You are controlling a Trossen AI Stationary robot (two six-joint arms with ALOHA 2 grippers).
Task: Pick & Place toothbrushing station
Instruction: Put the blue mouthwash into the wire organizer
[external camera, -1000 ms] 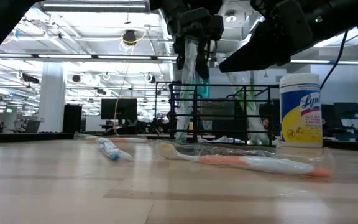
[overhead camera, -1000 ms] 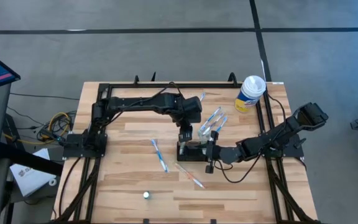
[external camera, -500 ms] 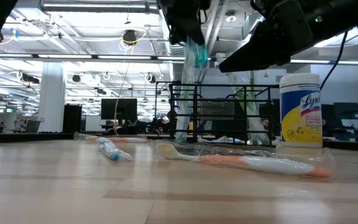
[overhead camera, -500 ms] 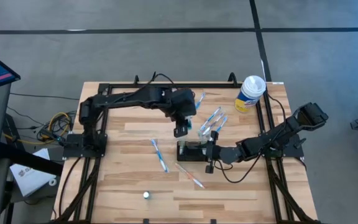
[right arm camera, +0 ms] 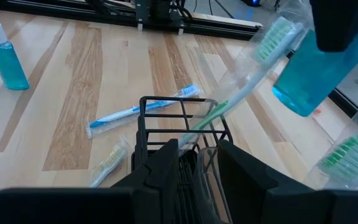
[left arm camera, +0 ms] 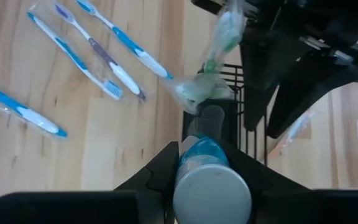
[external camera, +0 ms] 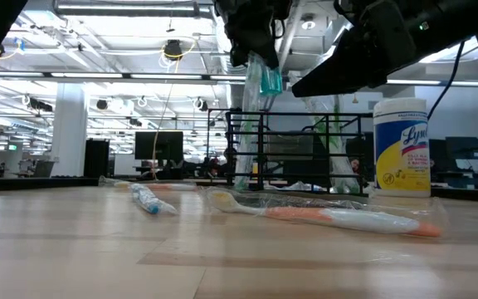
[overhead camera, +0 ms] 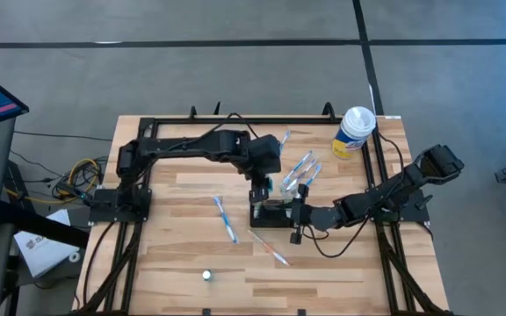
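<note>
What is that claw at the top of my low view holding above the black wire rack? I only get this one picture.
Observer: The left gripper holds a small bottle of blue liquid with a pale cap; its wrist view shows this.
Operator: Is anything holding the rack itself?
Observer: Yes. In the right wrist view, the right gripper is closed on the near side of the black wire rack.
Operator: Anything on the table I'm missing?
Observer: A second blue bottle stands upright on the table, well away from the rack.
</note>
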